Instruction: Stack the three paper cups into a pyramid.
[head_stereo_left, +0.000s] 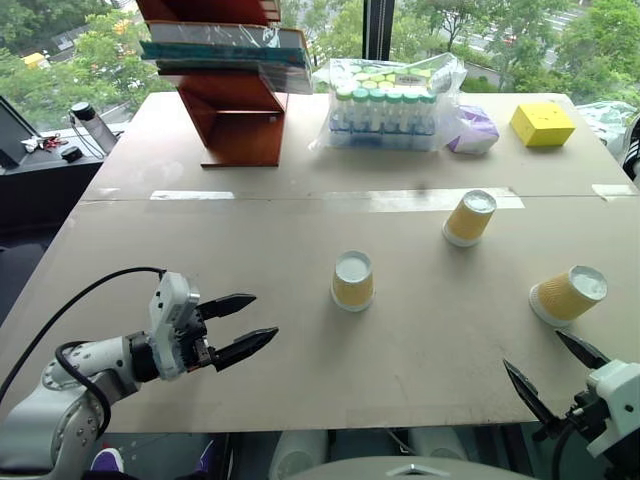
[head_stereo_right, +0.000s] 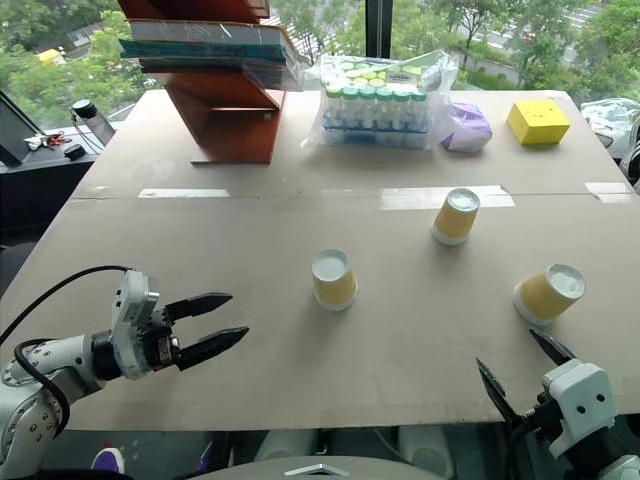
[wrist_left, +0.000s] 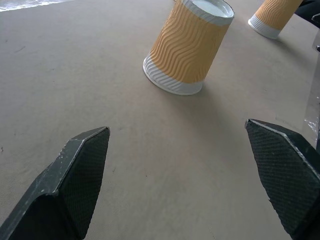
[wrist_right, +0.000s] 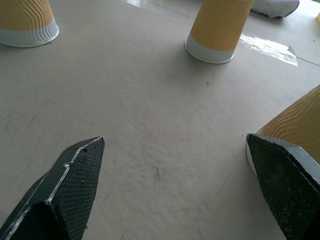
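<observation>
Three yellow-orange ribbed paper cups stand upside down on the brown table (head_stereo_left: 200, 230), apart from one another. One cup (head_stereo_left: 353, 280) is in the middle, one (head_stereo_left: 470, 217) lies farther back to the right, and one (head_stereo_left: 568, 295) is near the right edge. My left gripper (head_stereo_left: 262, 318) hovers open at the front left and points toward the middle cup (wrist_left: 187, 47), well short of it. At the front right, my right gripper (head_stereo_left: 535, 352) is open just in front of the right-hand cup (wrist_right: 295, 125). Neither gripper holds anything.
At the back stand a red-brown wooden rack (head_stereo_left: 235, 110) with books, a clear bag of green-capped vials (head_stereo_left: 385, 110), a purple-white packet (head_stereo_left: 472, 130) and a yellow box (head_stereo_left: 542, 123). Shiny tape strips (head_stereo_left: 400, 198) run across the table's seam. A bottle (head_stereo_left: 92, 122) stands beyond the left edge.
</observation>
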